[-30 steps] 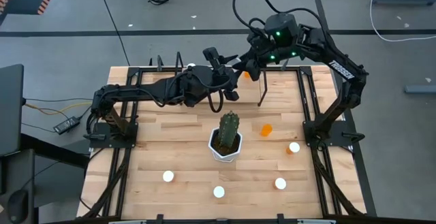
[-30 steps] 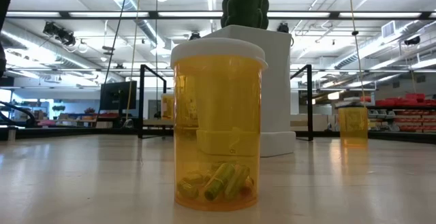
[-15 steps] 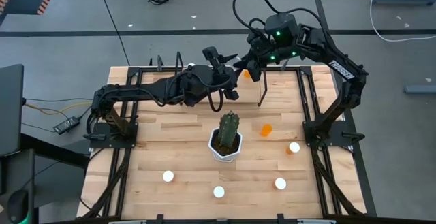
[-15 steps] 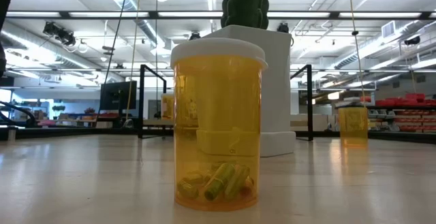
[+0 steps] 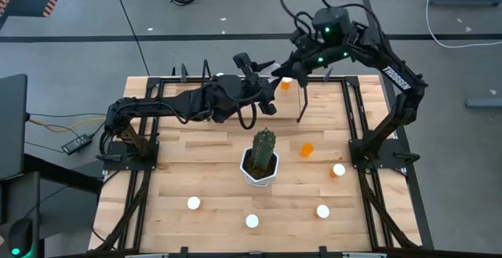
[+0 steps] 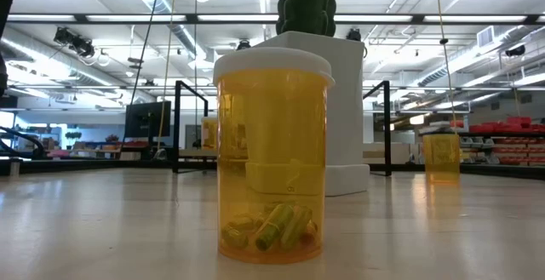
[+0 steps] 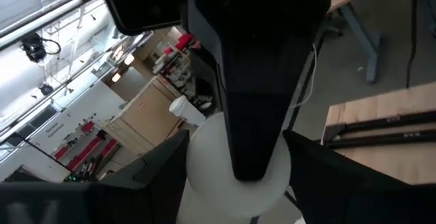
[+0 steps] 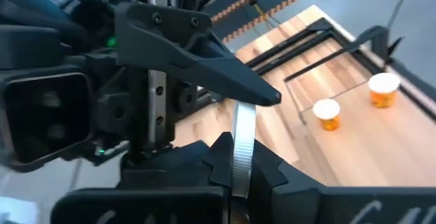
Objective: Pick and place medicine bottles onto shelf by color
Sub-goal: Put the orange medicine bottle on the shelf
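Left gripper [image 5: 263, 84] hovers over the shelf [image 5: 321, 93] at the table's 12 o'clock edge, fingers part-way open around a white cap [image 7: 235, 173] (cap fills the wrist view between them). Right gripper [image 5: 284, 71] sits just beside it at 1 o'clock, fingers closed on the same white cap. An orange bottle [image 5: 285, 85] stands on the shelf, just at 5 o'clock of the right gripper.

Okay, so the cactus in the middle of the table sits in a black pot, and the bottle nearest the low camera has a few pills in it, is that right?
Not quite. The pot is white, not black, as the high view shows. The rest holds: the cactus stands in the middle of the table, and the bottle nearest the low camera has a few pills in it.
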`<state>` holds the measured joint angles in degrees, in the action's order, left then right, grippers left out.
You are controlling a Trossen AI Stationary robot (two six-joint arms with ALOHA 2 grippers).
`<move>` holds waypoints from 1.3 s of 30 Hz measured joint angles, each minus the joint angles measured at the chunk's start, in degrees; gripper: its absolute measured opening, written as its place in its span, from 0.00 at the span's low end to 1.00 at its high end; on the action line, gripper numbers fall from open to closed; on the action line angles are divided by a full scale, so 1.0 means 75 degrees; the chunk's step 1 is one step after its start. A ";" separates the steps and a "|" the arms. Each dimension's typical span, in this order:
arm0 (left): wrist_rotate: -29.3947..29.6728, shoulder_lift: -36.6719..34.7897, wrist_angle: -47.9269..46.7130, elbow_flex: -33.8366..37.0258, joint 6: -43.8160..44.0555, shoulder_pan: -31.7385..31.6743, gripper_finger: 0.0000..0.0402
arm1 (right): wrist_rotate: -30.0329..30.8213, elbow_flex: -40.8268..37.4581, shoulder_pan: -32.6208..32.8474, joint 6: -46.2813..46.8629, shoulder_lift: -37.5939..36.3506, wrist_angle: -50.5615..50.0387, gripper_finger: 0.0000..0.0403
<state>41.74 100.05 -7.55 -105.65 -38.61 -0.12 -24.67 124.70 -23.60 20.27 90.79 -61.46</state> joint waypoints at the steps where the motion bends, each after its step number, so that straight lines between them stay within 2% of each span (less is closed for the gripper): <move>1: 0.0014 0.0000 0.0103 0.0000 -0.0025 0.0000 0.58 | -0.0210 0.0000 -0.0080 0.0073 -0.0020 0.0012 0.05; 7: 0.0153 0.0000 0.1191 0.0023 -0.1003 0.0125 0.59 | -0.1641 0.0044 -0.0481 0.0358 -0.0121 0.0347 0.05; 12: 0.0157 -0.0003 0.1918 0.0023 -0.1627 0.0277 0.58 | -0.2843 0.0035 -0.0715 0.1074 -0.0100 0.1148 0.05; 17: 0.0035 0.0017 0.2969 0.0038 -0.2309 0.0444 0.60 | -0.3496 0.0042 -0.0756 0.1336 -0.0102 0.1509 0.05; 31: -0.0070 0.0017 0.3348 0.0038 -0.2369 0.0598 0.61 | -0.3607 0.0038 -0.0727 0.1511 -0.0100 0.1750 0.05; 39: -0.0177 0.0020 0.3511 0.0038 -0.2335 0.0688 0.58 | -0.3570 0.0035 -0.0721 0.1622 -0.0090 0.1740 0.05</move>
<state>40.41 100.20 18.78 -105.36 -56.12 5.04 -51.45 124.97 -29.02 32.43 90.12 -48.41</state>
